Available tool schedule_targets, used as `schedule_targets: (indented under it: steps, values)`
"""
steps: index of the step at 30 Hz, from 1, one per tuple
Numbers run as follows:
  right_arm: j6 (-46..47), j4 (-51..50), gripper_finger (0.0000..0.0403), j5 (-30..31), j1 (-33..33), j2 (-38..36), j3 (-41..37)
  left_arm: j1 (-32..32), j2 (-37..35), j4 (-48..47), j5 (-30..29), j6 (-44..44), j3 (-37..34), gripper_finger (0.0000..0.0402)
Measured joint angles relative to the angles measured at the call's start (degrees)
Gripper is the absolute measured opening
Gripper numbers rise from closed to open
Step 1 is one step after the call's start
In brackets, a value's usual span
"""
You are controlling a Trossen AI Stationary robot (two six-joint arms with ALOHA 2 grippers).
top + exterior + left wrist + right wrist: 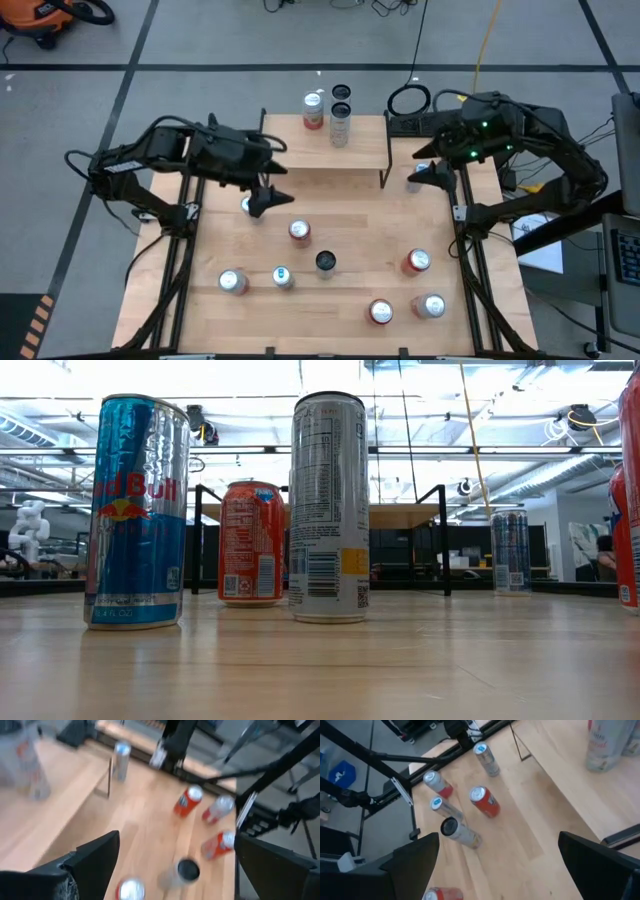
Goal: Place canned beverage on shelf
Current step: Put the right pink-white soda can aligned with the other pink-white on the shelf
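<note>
The shelf [325, 152], a light wood top on thin black legs, stands at the table's far middle with three cans [313, 110] upright on it. Several more cans stand on the tabletop, among them a red can [299, 232] and a black-topped can [325, 262]. My left gripper [270, 190] hovers open above the table, left of the shelf's front, with a can [247, 205] close below it. My right gripper [430, 172] hovers open at the shelf's right end, over another can [413, 182]. Both wrist views show wide jaws [176, 840] [497, 840] with nothing between them.
Loose cans are spread over the near half: silver, blue-topped [282, 277], black-topped, red, red [417, 262], red [380, 312], silver [432, 306]. In the low view a Red Bull can [137, 510], an orange can [251, 542] and a tall white can [329, 505] stand close. Bare wood lies just before the shelf.
</note>
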Motion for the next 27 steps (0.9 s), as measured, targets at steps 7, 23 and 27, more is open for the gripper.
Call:
schedule_targets:
  steps: [7,23,27]
  values:
    - [0.75,-1.44,0.0389,3.05,2.71,2.21,0.00,-1.76,0.02,-7.69,-0.72,1.37,-0.02,0.0395]
    - [6.93,-1.44,0.0389,6.14,9.26,4.37,-0.02,-5.07,-0.28,-14.25,1.81,2.64,-0.04,0.0395]
    - [8.21,-1.52,0.0389,6.21,10.90,4.46,-0.02,-5.09,-0.28,-14.41,3.18,2.89,-0.04,0.0395]
